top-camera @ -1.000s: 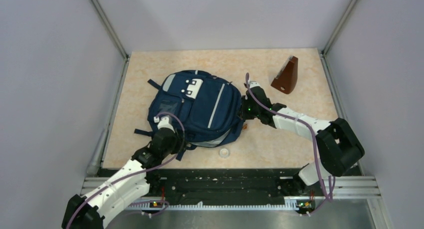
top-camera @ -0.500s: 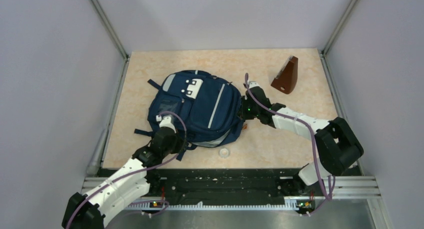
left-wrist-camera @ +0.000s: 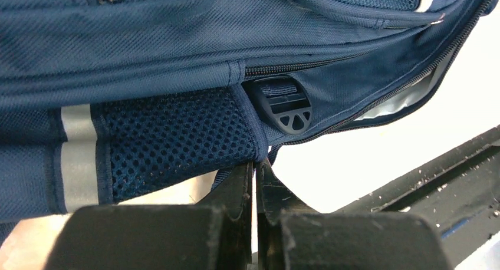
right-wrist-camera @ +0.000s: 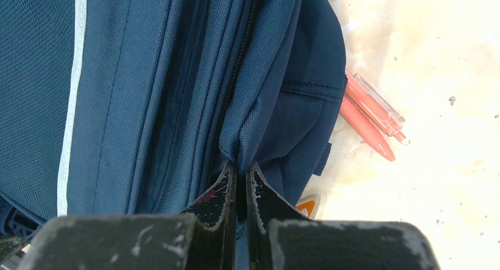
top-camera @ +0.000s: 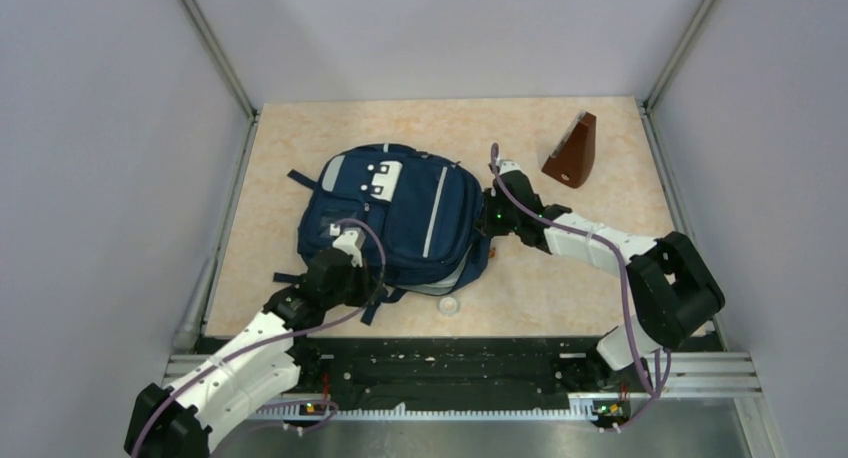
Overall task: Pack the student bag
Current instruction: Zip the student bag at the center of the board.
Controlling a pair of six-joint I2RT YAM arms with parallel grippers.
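We see the table point(top-camera: 610, 128) with the backpack point(top-camera: 400, 213) lying flat on its middle, front up, between our two arms. The left arm point(top-camera: 250, 343) reaches forward from its base, elbow bent, to the bag's near left corner. There the left gripper point(left-wrist-camera: 255, 170) is pinched tight on the lower edge of the mesh side pocket point(left-wrist-camera: 177, 134), beside a black buckle point(left-wrist-camera: 287, 106). The right arm point(top-camera: 600, 246) stretches leftward, low over the table. The right gripper point(right-wrist-camera: 239, 170) is clamped on a fold of blue fabric at the bag's right side. A zip gapes on pale lining point(left-wrist-camera: 392, 105); we cannot tell what is inside. A brown wedge point(top-camera: 572, 151) stands well apart, orange pens point(right-wrist-camera: 368, 117) lie just beside the bag, and a white ring point(top-camera: 448, 305) lies near its front edge.
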